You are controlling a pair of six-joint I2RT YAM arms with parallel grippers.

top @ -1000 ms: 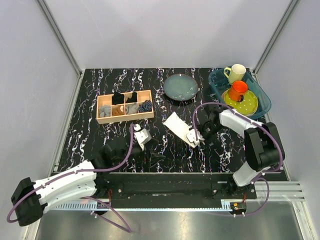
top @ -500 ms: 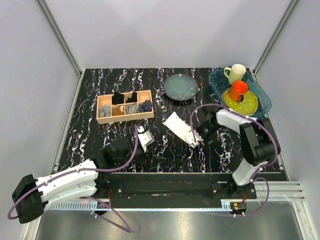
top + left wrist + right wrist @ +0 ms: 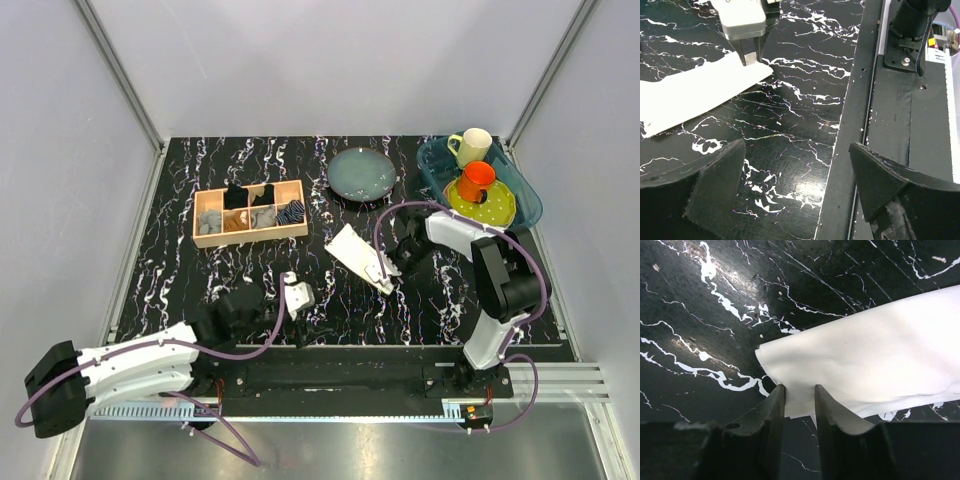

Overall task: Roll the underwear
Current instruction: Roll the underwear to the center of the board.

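The white underwear (image 3: 352, 252) lies folded flat as a long strip in the middle of the black marble table. My right gripper (image 3: 386, 276) is at its near right end. In the right wrist view the gripper (image 3: 799, 389) has its jaws closed narrowly on the edge of the underwear (image 3: 875, 350). My left gripper (image 3: 300, 300) is open and empty, raised over the table, left of and nearer than the cloth. In the left wrist view the gripper (image 3: 800, 175) has its jaws wide apart, with the underwear (image 3: 695, 92) and the right gripper (image 3: 747, 50) ahead of it.
A wooden divided tray (image 3: 250, 235) with small dark and grey cloth rolls stands at the back left. A dark round plate (image 3: 362, 174) sits behind the underwear. A teal basin (image 3: 528, 190) with cups and a green plate is at the back right. The table's front rail (image 3: 865, 100) lies beside the left gripper.
My left gripper has moved slightly nearer and lower. My right arm has drawn in, leaving the underwear's near end in place.
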